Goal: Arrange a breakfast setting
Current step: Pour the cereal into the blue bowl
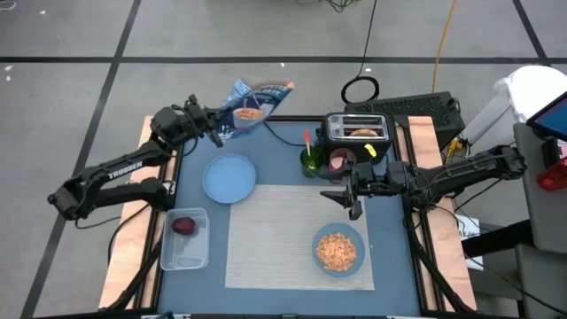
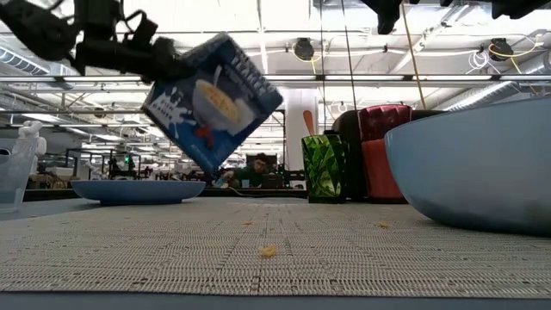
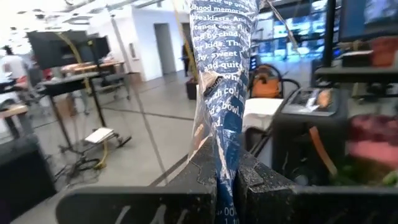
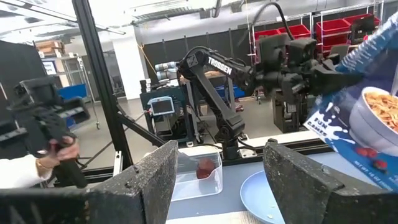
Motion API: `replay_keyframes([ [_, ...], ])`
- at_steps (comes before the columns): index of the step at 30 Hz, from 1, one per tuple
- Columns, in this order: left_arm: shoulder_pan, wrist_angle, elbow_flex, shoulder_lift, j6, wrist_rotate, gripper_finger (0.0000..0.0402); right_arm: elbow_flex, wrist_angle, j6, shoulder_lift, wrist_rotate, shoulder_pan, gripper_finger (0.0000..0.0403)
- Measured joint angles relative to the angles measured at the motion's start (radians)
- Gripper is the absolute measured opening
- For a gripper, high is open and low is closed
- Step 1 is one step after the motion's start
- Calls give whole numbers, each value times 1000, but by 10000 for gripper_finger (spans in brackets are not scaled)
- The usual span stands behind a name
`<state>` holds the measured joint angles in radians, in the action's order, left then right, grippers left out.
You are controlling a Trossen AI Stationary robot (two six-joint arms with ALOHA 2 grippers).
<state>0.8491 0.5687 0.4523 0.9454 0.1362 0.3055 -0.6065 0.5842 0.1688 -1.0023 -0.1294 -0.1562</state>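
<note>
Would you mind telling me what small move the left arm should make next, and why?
Probably carry the cereal bag off toward the table's back edge and set it down: the left gripper holds it aloft, and the bowl on the placemat already has cereal in it.

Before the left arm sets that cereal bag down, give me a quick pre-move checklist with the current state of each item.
1. Left gripper shut on cereal bag: ok.
2. Bag clear of table, held aloft: ok.
3. Bowl on placemat, filled with cereal: ok.
4. Plate on placemat: not ok, it sits only partly on it.
5. Right gripper open, empty, over the placemat's far edge: ok.
6. Dark-red fruit out of plastic tub: not ok.
</note>
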Motion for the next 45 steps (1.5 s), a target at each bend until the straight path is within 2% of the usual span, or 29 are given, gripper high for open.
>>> replay_keyframes([
  [7,108,20,-36,75,-4,32,6,0,-3,-1,0,-1,1,226],
  [10,132,28,-36,118,-4,66,6,0,-4,-5,0,-1,1,226],
  [16,159,28,-31,142,-11,73,6,0,-3,-5,0,-1,1,226],
  [23,170,-46,-33,76,-11,71,6,0,-6,-5,0,-1,1,226],
  [29,190,-197,-32,-10,17,68,6,0,-14,0,0,0,0,226],
  [33,192,-285,-29,-24,27,61,6,1,-36,1,0,0,0,226],
  [39,192,-323,-28,-26,22,55,6,1,-44,2,0,1,0,226],
  [45,196,-376,-32,-76,19,4,6,1,-44,2,0,3,-1,226],
])
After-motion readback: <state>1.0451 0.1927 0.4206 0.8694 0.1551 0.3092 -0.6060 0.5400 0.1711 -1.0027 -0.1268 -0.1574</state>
